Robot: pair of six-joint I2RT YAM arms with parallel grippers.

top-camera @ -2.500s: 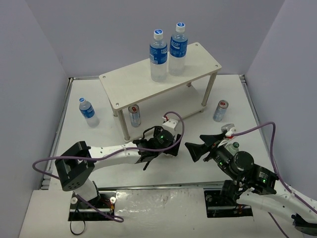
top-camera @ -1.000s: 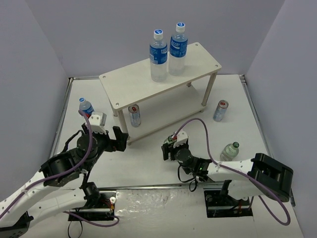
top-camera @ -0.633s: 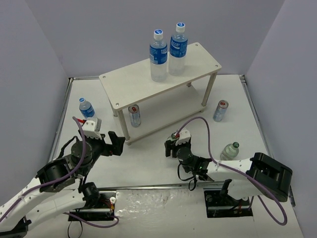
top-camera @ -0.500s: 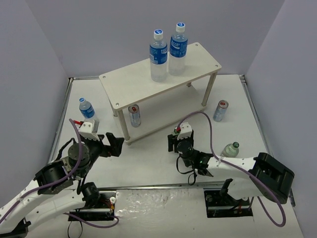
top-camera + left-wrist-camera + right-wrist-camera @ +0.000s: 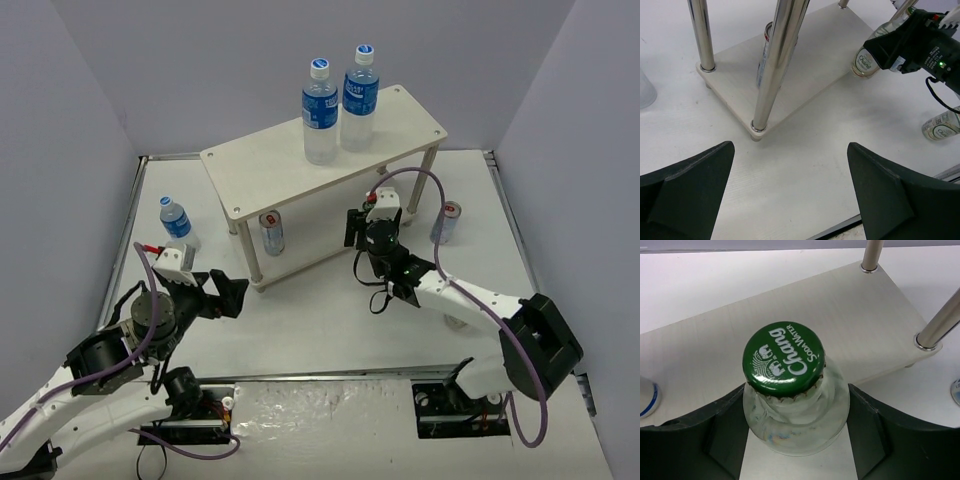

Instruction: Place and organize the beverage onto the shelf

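Observation:
The shelf stands at the back with two tall blue-labelled bottles on its top board. A slim can stands on the lower board. My right gripper is shut on a small clear bottle with a green cap, upright at the near edge of the lower board. This bottle also shows in the left wrist view. My left gripper is open and empty above the table, in front of the shelf's left leg.
A small blue-labelled bottle stands at the left. A second can stands right of the shelf. Another small clear bottle rests on the table at the right. Grey walls enclose the table.
My right arm has carried the green-capped bottle from the table's front middle away to the shelf's lower board. My left arm has drawn back toward the near left.

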